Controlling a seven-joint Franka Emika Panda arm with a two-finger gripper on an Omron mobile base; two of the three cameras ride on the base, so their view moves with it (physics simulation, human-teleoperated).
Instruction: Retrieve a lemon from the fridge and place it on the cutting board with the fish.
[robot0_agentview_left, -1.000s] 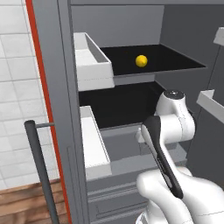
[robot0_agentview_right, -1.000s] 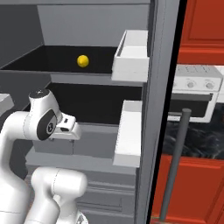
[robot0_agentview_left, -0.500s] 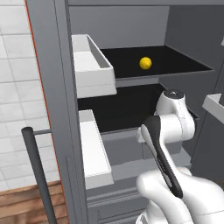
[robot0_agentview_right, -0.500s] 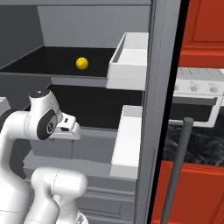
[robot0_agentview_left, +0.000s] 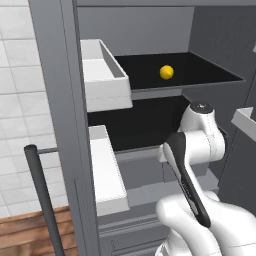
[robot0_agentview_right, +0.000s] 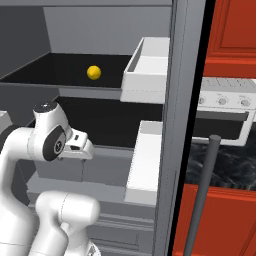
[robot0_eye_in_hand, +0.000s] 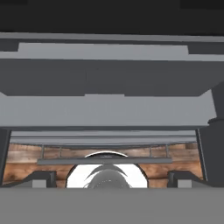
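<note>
The lemon (robot0_agentview_left: 166, 72) (robot0_agentview_right: 93, 72) is small, round and bright yellow, and it rests alone on the upper black shelf (robot0_agentview_left: 210, 70) of the open grey fridge (robot0_agentview_left: 60, 75) (robot0_agentview_right: 185, 75). My arm is folded low in front of the fridge, well below the lemon's shelf. In the hand view my gripper (robot0_eye_in_hand: 113, 179) is open, its two dark fingertips (robot0_eye_in_hand: 43, 177) far apart with nothing between them, aimed at the fridge's grey lower drawers (robot0_eye_in_hand: 109, 109). The cutting board and the fish are out of view.
White door bins (robot0_agentview_left: 102, 80) (robot0_agentview_right: 150, 65) stick out on both open doors, level with the shelves. Long dark bar handles (robot0_agentview_left: 42, 200) (robot0_agentview_right: 202, 195) stand at the doors' outer edges. A white appliance with knobs (robot0_agentview_right: 225, 100) and red cabinets (robot0_agentview_right: 235, 30) lie to the right.
The whole picture has shifted: the base has come closer to the fridge, so the doors and bins spread outward. The arm's pose and the open gripper are unchanged.
</note>
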